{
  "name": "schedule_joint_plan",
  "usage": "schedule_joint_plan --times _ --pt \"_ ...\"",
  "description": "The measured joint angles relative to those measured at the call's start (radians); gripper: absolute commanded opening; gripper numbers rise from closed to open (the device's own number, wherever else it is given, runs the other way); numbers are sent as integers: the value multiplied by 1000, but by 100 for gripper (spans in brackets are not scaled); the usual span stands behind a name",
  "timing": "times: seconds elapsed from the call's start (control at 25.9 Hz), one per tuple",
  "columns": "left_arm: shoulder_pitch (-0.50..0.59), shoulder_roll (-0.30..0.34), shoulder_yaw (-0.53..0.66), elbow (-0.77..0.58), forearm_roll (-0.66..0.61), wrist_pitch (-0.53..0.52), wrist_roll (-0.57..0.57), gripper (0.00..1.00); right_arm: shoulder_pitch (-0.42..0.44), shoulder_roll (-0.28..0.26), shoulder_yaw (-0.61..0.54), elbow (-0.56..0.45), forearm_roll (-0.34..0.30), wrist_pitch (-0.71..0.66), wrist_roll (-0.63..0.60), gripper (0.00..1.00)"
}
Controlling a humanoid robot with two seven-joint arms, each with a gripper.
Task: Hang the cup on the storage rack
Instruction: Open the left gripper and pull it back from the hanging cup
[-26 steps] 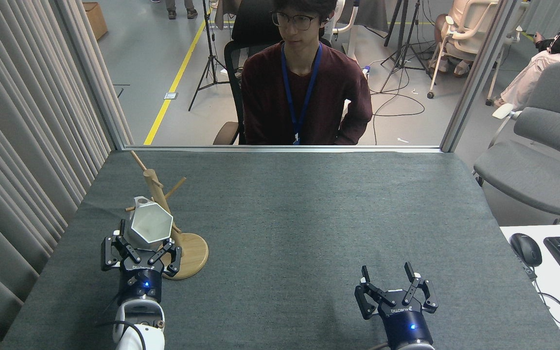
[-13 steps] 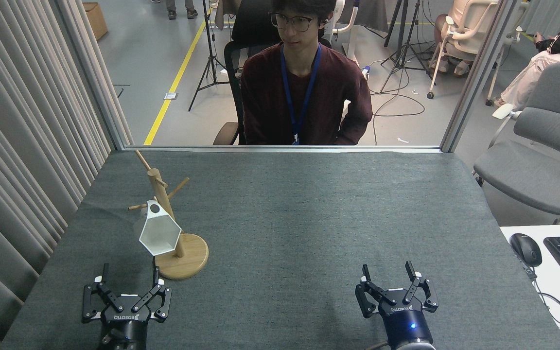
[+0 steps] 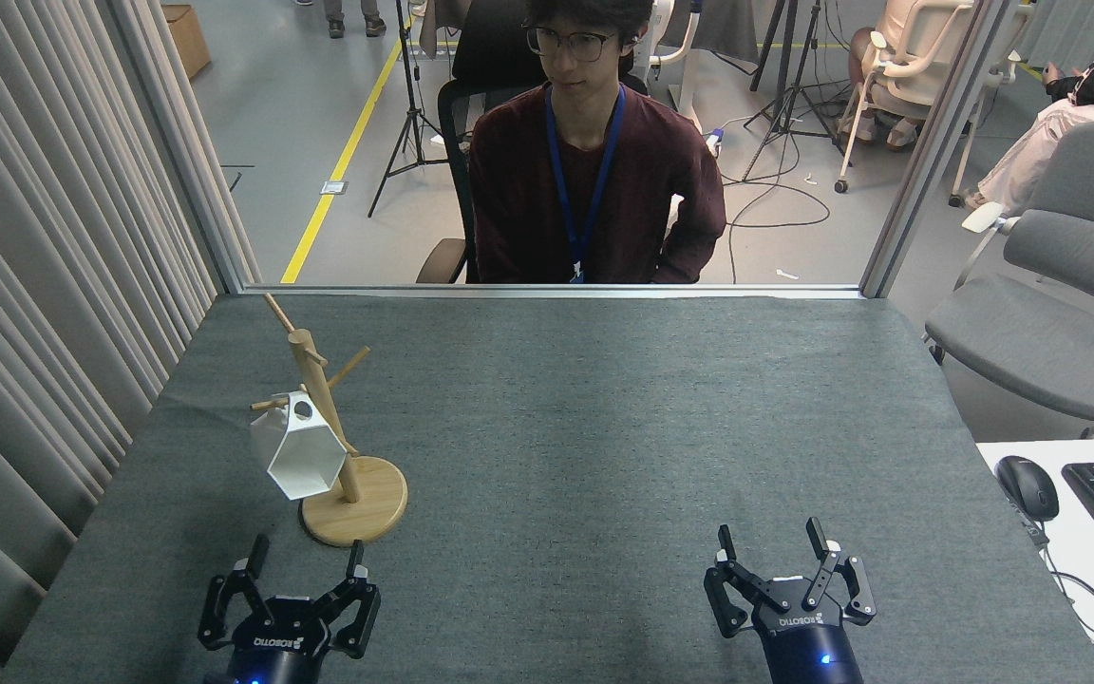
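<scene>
The white cup (image 3: pixel 294 460) hangs tilted on a peg of the rack (image 3: pixel 338 446), mouth facing down and toward the robot. The left gripper (image 3: pixel 303 587), open and empty, sits just below it; the right gripper (image 3: pixel 780 570), also open, is well apart.

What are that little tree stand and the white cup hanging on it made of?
The tree stand looks like pale, unpainted wood: tan post, thin pegs, round disc base. The white cup has flat, matte facets with crisp edges; it could be ceramic or plastic, and the picture does not settle which.
</scene>
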Motion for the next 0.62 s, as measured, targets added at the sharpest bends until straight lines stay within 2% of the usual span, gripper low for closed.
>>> schedule_joint_plan --times 0.19,0.62 --pt "3 1 -64 -5 10 41 -2 100 13 6 -52 -13 -6 -1 1 99" --pt "6 2 -80 -20 12 42 -2 100 16 0 -76 -15 -9 -23 0 99"
